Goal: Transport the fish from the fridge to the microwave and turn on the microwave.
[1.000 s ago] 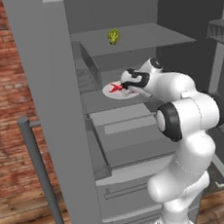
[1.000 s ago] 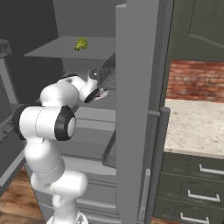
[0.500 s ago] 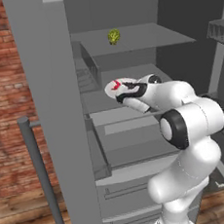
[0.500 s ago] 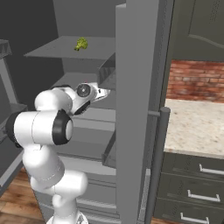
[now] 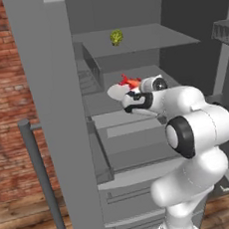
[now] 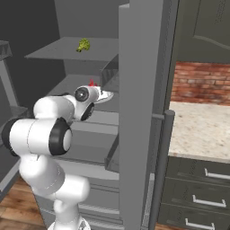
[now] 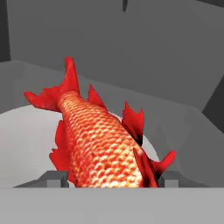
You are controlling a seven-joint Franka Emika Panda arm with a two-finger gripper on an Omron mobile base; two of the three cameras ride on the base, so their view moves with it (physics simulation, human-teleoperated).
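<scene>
Step in hand — pickup of the fish [image 7: 98, 144] from the fridge [image 5: 49, 93]; microwave stage not yet begun.

Fish: red-orange, scaled, forked tail pointing away from the hand camera. Lying on a white plate [image 7: 26, 144] on the middle shelf [image 5: 97, 100] of the open fridge, toward its front edge. In the left base view, the red tail and part of the body visible beside the wrist.

Gripper [image 7: 105, 178]: reached into the fridge at middle-shelf height, jaws apart, one tip on each side of the fish's body near the head end. Not clamped, as far as can be judged; contact between tips and fish impossible to confirm, since the tips barely rise into the hand view.

Next move, as a judgement — closing on the body, then a straight lift clear of the plate and a pull back out past the shelf's front edge before any drive to the microwave. Risks: rounded body slipping from the grip; plate dragged along.

Containers:
- Fridge, door open — upper shelf [image 5: 144, 41] carrying a small yellow-green leafy vegetable [image 5: 116, 36] near its back left corner; middle shelf carrying plate and fish; drawers [image 5: 129, 185] below, closed, contents hidden.
- Plate — fish alone.
</scene>
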